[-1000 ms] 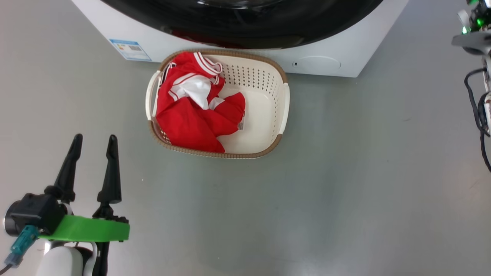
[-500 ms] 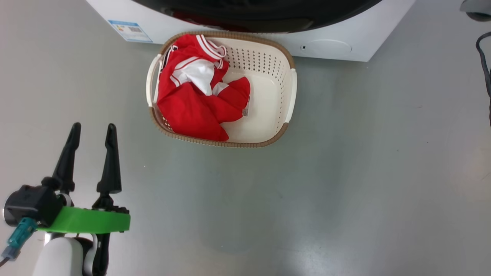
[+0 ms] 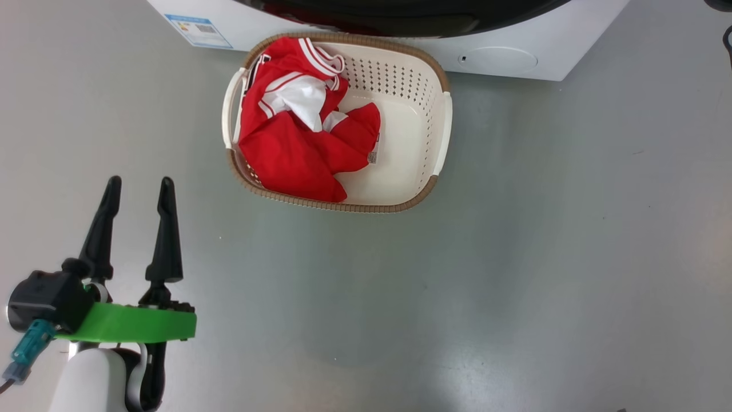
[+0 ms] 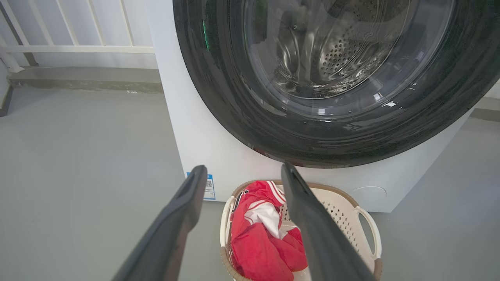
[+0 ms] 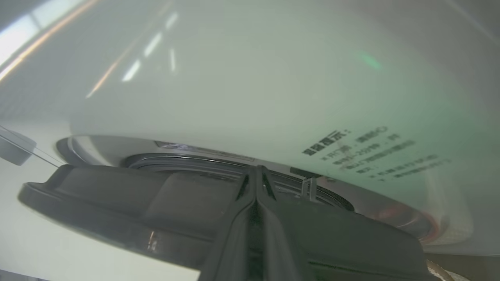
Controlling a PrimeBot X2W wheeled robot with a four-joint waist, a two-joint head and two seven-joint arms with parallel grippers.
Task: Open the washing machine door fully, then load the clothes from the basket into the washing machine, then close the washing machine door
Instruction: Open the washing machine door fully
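My left gripper [image 3: 139,189] hangs wide and empty, near and left of the basket [image 3: 354,207], whose left half holds the clothes [image 3: 291,149]. The basket sits just before the machine [image 4: 183,128], under the door [image 4: 234,97]. My right gripper [image 5: 256,175], fingers pressed together on nothing, is at the door's rim. On that glossy edge it could slip, or the swinging door could brush the heaped clothes.
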